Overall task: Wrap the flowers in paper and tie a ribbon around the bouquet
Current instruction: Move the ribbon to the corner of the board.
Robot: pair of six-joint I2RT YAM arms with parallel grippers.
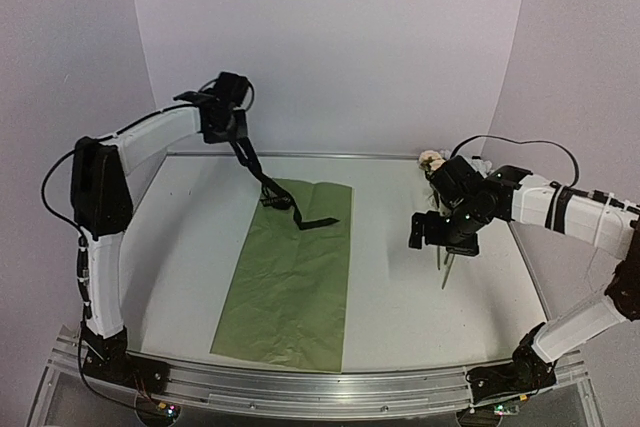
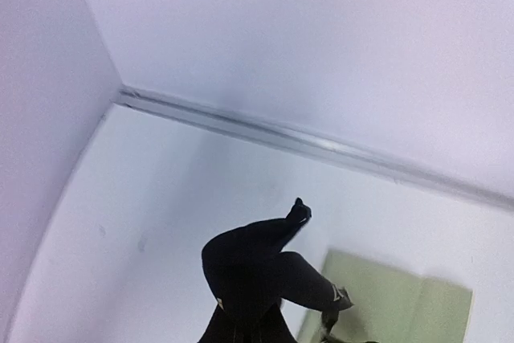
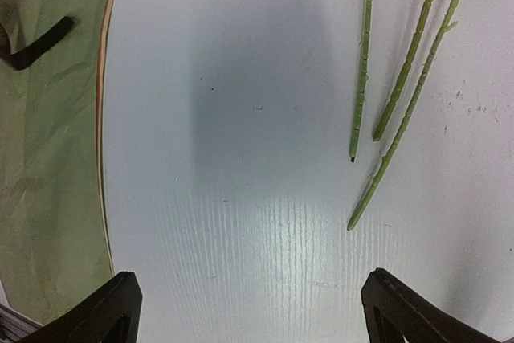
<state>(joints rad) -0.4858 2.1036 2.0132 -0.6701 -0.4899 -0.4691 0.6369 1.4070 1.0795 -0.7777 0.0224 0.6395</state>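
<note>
Your left gripper (image 1: 228, 127) is clenched on the long narrow black ribbon (image 1: 262, 182), raised near the far-left corner. The ribbon hangs down, and its free end lies on the far edge of the large, creased olive-green paper sheet (image 1: 290, 287). Your right gripper (image 3: 257, 311) gapes wide, grasping nothing, over the bare white surface (image 1: 390, 297). It sits between the sheet's right edge and the small bunch of cream-headed artificial flowers (image 1: 432, 159), whose thin green stems lie loose near the right rail.
</note>
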